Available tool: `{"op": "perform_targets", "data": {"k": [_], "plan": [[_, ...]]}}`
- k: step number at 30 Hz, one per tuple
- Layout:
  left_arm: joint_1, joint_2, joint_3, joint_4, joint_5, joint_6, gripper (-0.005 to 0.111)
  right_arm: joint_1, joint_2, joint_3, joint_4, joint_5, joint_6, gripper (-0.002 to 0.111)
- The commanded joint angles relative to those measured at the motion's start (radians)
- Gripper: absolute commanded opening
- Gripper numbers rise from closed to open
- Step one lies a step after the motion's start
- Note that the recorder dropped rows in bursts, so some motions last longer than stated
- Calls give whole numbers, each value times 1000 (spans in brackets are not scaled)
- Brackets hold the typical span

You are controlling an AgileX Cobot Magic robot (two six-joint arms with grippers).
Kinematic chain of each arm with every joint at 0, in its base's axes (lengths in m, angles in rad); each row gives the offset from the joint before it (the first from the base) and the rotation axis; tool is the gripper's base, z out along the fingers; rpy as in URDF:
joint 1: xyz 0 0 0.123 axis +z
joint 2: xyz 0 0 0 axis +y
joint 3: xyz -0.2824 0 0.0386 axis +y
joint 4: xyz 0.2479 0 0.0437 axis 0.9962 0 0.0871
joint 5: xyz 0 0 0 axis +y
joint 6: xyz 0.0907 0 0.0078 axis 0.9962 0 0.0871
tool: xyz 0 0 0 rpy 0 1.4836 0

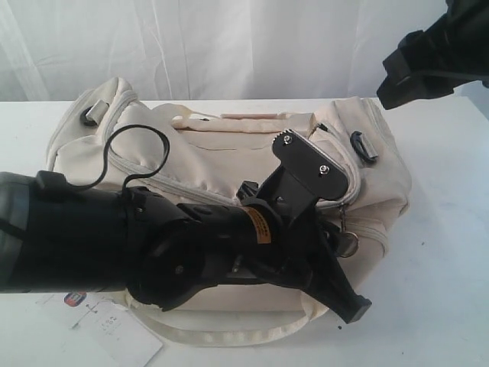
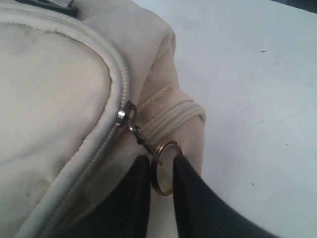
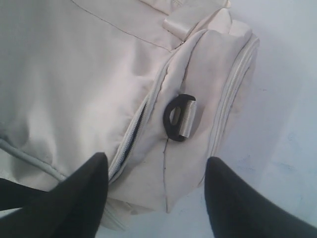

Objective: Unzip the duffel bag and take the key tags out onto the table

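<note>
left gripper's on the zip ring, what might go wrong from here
1. The left gripper pinches only the thin ring pull, so it may slip out once pulled.
2. The right gripper hangs open beside the duffel bag without holding it, so the soft bag may drag along the table instead of the zipper running.

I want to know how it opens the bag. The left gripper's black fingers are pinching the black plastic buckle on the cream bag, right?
Not quite. The left gripper is pinching the small metal ring that hangs from the zipper pull of the cream bag, as the left wrist view shows. Nothing is holding the black plastic buckle.
</note>
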Motion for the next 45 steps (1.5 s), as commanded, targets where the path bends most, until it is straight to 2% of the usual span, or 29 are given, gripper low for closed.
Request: {"op": "perform_targets", "data": {"k": [1, 4, 13, 18, 21, 23, 30, 36, 45], "plan": [[-3, -1, 3, -3, 10, -8, 12, -6, -1, 6, 3, 5, 2, 54], [-3, -3, 3, -3, 16, -8, 0, -6, -1, 6, 3, 5, 2, 54], [-3, -66, 3, -3, 35, -8, 0, -6, -1, 6, 3, 5, 2, 54], [-3, -109, 3, -3, 177, -4, 0, -6, -1, 6, 3, 32, 10, 55], [2, -109, 3, -3, 257, -4, 0, -6, -1, 6, 51, 42, 16, 67], [2, -109, 3, -3, 262, -4, 0, -6, 10, 6, 114, 88, 18, 70], [2, -141, 3, -3, 262, -4, 0, -6, 72, 65, 119, 120, 130, 68], [12, -165, 3, -3, 254, -2, 0, -6, 115, 100, 206, 110, 116, 59], [12, -181, 1, -3, 233, -2, 0, -6, 219, 100, 232, 102, 109, 58]]}}
